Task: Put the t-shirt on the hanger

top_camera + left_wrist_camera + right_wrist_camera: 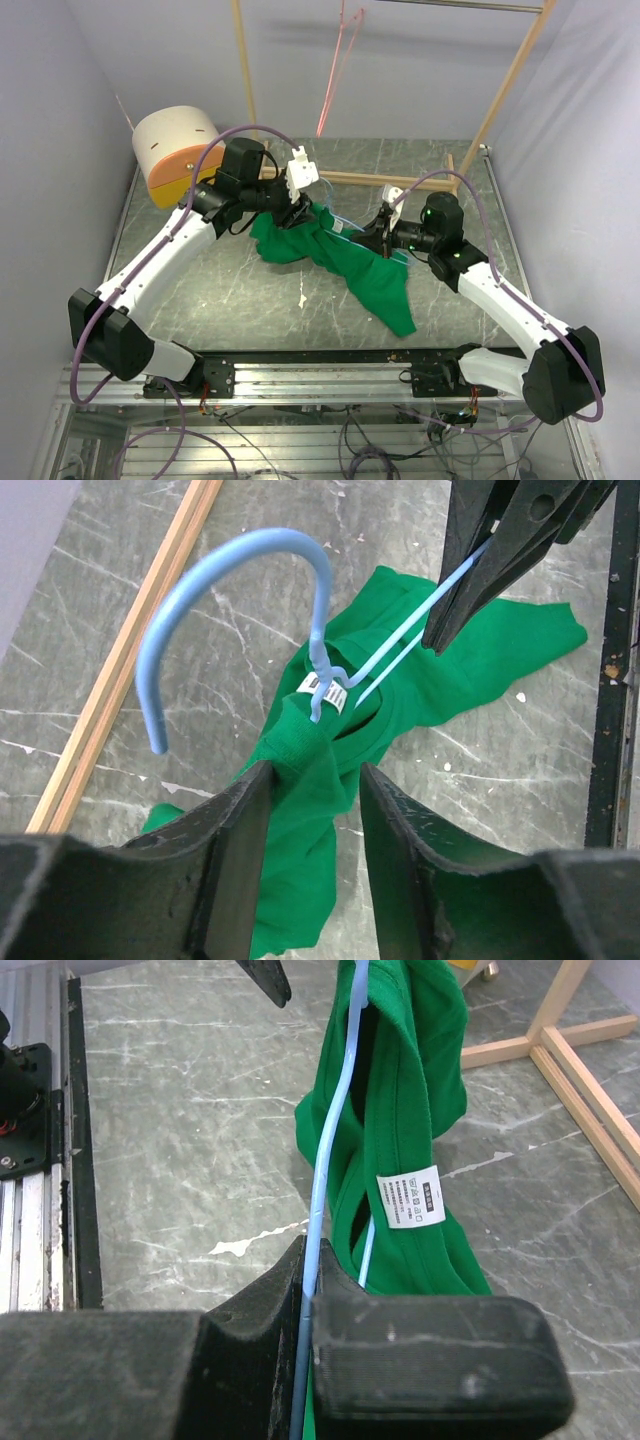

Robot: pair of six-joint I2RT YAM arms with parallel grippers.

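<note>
Materials and surfaces, as seen
t-shirt (pixel 470 660): matt green cloth, white printed label (pixel 410 1198). hanger (pixel 270 538): smooth light blue wire, slight sheen. table (pixel 200 290): grey marbled, semi-gloss. frame (pixel 122 650): bare pale wood.

Findings, colour only.

- The t-shirt (pixel 340 255): bright green throughout, plain, no print.
- Its neck label (pixel 410 1198): white with small dark lettering.
- The hanger (pixel 240 555): light blue wire, uniform.
- My left gripper (pixel 315 775) and my right gripper (pixel 308 1260): matt black.
- My left arm (pixel 160 250) and my right arm (pixel 500 295): white links, black joints.
- The cables (pixel 250 130): purple.
- Table (pixel 230 300): grey-green stone pattern with pale veins and white flecks.
- Rack frame (pixel 507 85): pale natural wood.
- Second hanger (pixel 333 70): pink-red.
- Drum (pixel 175 150): cream above, orange below.
- Walls (pixel 60 120): pale lilac.
</note>
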